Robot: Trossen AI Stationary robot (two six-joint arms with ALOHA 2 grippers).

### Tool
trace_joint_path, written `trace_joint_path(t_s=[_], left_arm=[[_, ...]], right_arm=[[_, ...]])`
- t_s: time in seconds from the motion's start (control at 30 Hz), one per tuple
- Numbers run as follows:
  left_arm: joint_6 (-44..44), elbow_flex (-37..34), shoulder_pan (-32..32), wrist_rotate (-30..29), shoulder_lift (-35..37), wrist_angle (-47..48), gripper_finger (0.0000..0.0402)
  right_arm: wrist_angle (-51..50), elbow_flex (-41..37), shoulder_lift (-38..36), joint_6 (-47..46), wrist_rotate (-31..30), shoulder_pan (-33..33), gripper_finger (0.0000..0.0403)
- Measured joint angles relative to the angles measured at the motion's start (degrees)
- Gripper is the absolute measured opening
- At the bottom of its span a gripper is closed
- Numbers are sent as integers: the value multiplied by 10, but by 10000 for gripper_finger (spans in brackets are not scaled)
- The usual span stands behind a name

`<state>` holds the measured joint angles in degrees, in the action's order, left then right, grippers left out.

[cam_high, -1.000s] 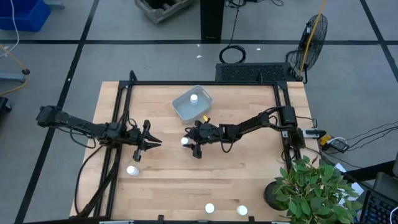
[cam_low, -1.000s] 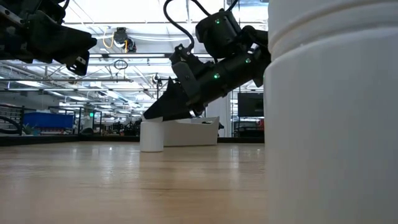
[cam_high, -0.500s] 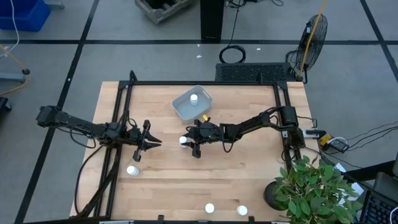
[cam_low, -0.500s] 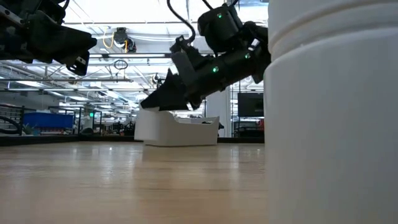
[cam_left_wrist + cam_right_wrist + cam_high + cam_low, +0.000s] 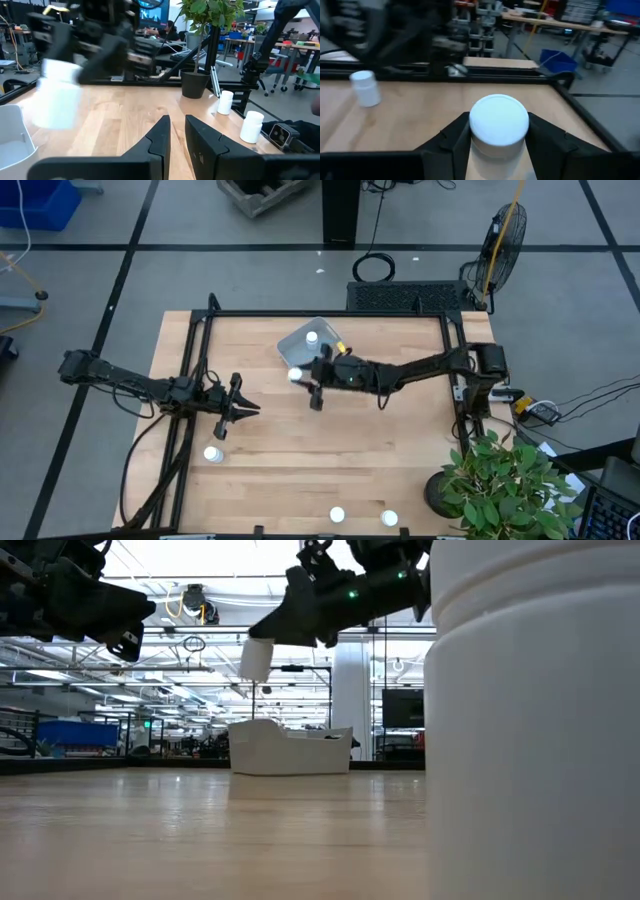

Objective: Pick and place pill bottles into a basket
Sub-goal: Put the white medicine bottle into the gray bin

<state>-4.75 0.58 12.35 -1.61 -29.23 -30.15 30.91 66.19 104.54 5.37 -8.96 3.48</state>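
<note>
My right gripper (image 5: 303, 377) is shut on a small white pill bottle (image 5: 295, 375), held in the air just near of the pale basket (image 5: 300, 352); the bottle also shows in the low view (image 5: 257, 658). One bottle (image 5: 312, 337) stands inside the basket. Another bottle (image 5: 211, 453) stands on the table at the left, and two more (image 5: 337, 515) (image 5: 389, 518) near the front edge. My left gripper (image 5: 250, 408) hovers left of centre, empty, its fingers almost together (image 5: 176, 122). My right gripper pinches the bottle's body (image 5: 497, 150) just below the white cap (image 5: 499, 119) between its two fingers (image 5: 457, 142), one on each side. The fingers come from the table's right, slanting slightly down. The bottle is about upright and lifted clear of the table.
A potted plant (image 5: 500, 480) stands at the table's near right corner. A black frame (image 5: 330, 313) runs along the far edge and down both sides. One bottle (image 5: 530, 720) stands very close to the low camera and fills that view's right side.
My right gripper has lifted the bottle off the table and carried it up and toward the far edge, to just beside the basket. The bottle stood on the wood a second ago and now hangs clear. My left arm has kept still.
</note>
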Motion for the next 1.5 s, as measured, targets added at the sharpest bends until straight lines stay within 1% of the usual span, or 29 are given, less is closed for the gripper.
trace_joint_path(t_s=[0.17,0.33,0.47,0.63,1.0,1.13,1.27,1.4,1.5], left_arm=[[0,0,0,0,0,0,62],[0,0,0,0,0,0,62],[0,0,0,0,0,0,62],[0,0,0,0,0,0,62],[0,0,0,0,0,0,62],[0,0,0,0,0,0,62],[0,0,0,0,0,0,62],[0,0,0,0,0,0,62],[0,0,0,0,0,0,62]], right_arm=[[-15,0,-21,1,2,42,147],[-48,0,-11,-9,3,93,151],[-68,0,3,-36,47,131,147],[-68,-3,5,-47,47,161,148],[10,-90,6,-80,48,190,147],[6,-93,6,-81,48,194,152],[-5,-94,6,-82,49,194,147],[-12,-94,6,-92,62,196,149],[-1,-93,19,-96,62,197,152]])
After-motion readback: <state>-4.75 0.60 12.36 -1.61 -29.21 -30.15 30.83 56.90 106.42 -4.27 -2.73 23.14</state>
